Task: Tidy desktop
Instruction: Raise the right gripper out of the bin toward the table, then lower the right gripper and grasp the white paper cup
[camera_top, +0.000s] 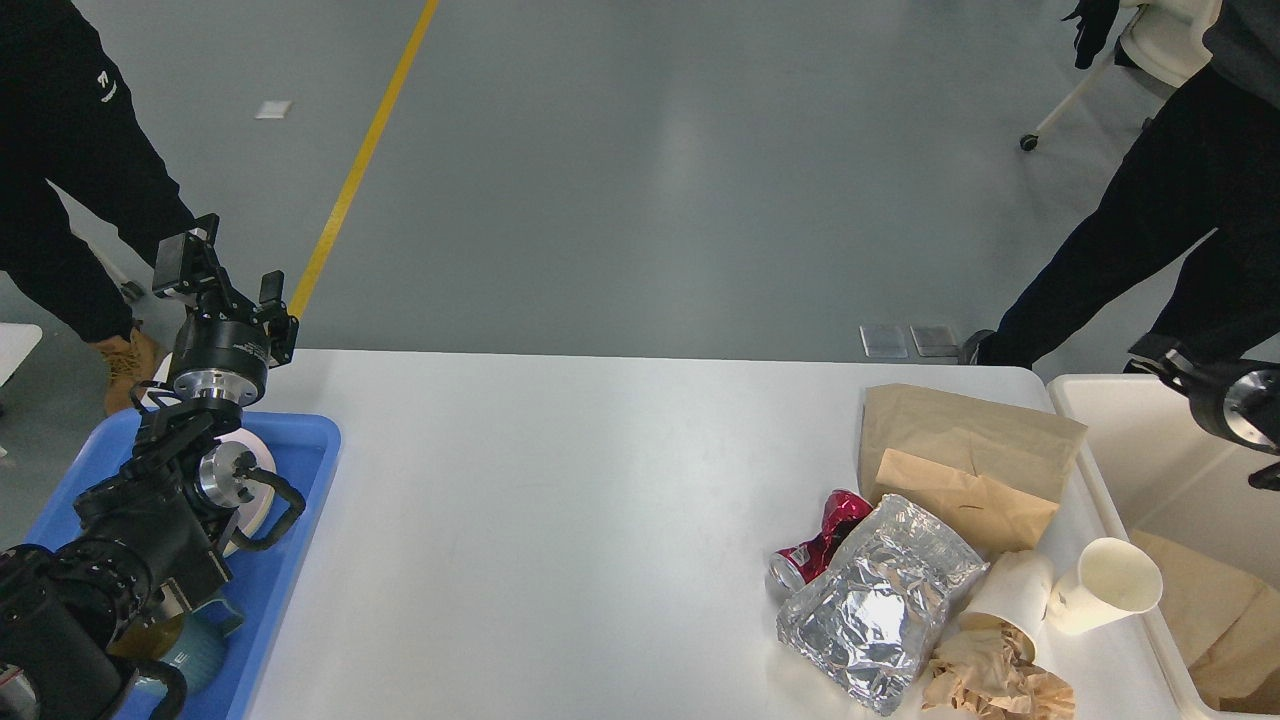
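White desktop (560, 500) fills the middle and lower view, far edge toward the grey floor. Trash sits clustered at its right end: two brown paper bags (960, 450) overlapping, a crushed red can (815, 545) just beside a crumpled foil bag (880, 605), two paper cups (1100, 585), one upright and one on its side, and wadded brown paper (990, 680) at the near edge. Cream bin (1110, 490) stands just beside the right end, with brown paper inside. Blue tray (300, 450) lies at the left end, holding dishes. Left gripper (222, 275) hangs above the tray's far corner, fingers apart, nothing between them. Right gripper: shows over the bin at the right edge of view; finger state cannot tell.
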